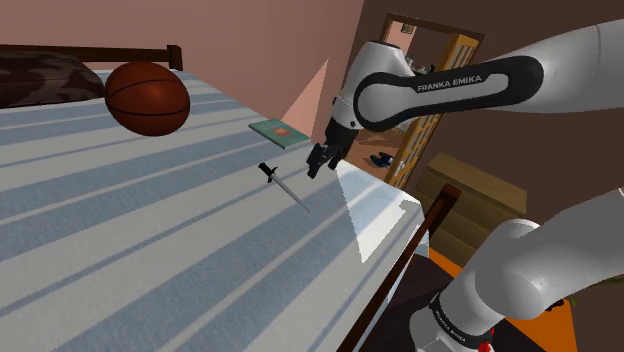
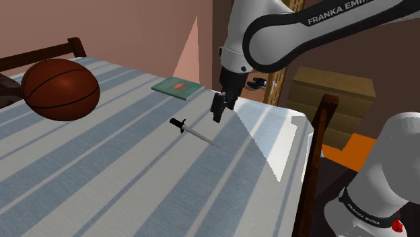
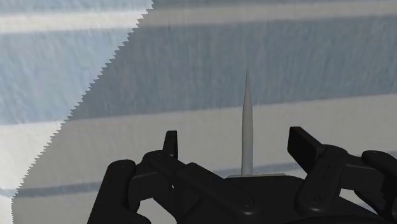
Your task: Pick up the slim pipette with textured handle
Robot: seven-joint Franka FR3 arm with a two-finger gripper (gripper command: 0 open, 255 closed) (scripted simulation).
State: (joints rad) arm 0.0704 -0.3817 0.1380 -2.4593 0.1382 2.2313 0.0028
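My gripper (image 1: 318, 160), wide open and empty, hangs over the pipette (image 1: 283, 183) on the striped bed (image 1: 150, 230), lined up so the slim tip falls between my fingers (image 3: 305, 147).

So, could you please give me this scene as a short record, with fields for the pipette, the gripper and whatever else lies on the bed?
surface: striped blue-and-white bed cover
pipette: lies flat on the cover, its black handle end nearer the basketball, thin grey tip pointing away from it
gripper: open, hovers above the cover beside the pipette, not touching it
basketball: rests on the cover, apart from the pipette
green book: flat on the cover, beyond the pipette
task state: pipette not yet grasped
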